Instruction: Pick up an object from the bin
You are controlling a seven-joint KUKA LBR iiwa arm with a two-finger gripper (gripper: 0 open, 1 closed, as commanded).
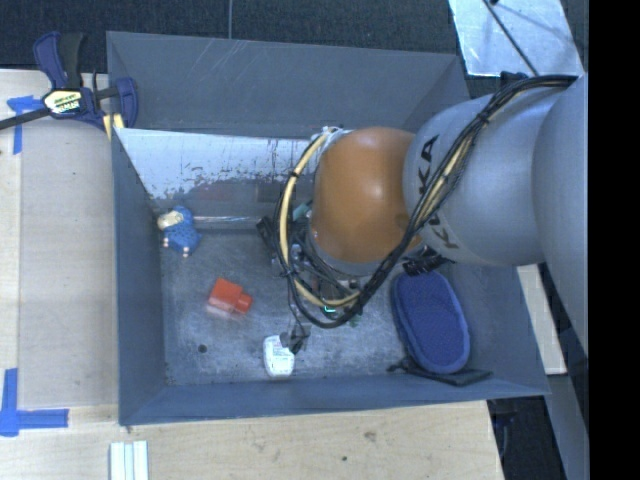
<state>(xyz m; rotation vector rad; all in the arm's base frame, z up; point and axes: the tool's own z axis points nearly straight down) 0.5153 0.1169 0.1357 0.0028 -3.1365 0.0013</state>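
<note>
Grey bin (190, 353), sparsely strewn: the approach step is judged to be in hand.
The gripper (297, 334) is seen just beside a small white object (278, 356) by the front wall. Its opening is masked by the orange wrist cover (360, 193) and cannot be told. Centring over that piece is likely called for next.

Arm (500, 168), orange cover (360, 203) and cable loops (288, 208) block bin (135, 298) centre and right. Blue oval pouch (431, 320) takes right floor, just beside arm. Left half open: blue toy figure (178, 230) by back wall, orange-red block (229, 298) mid-floor, small white object (278, 356) by front wall, well apart, bare floor between.
</note>
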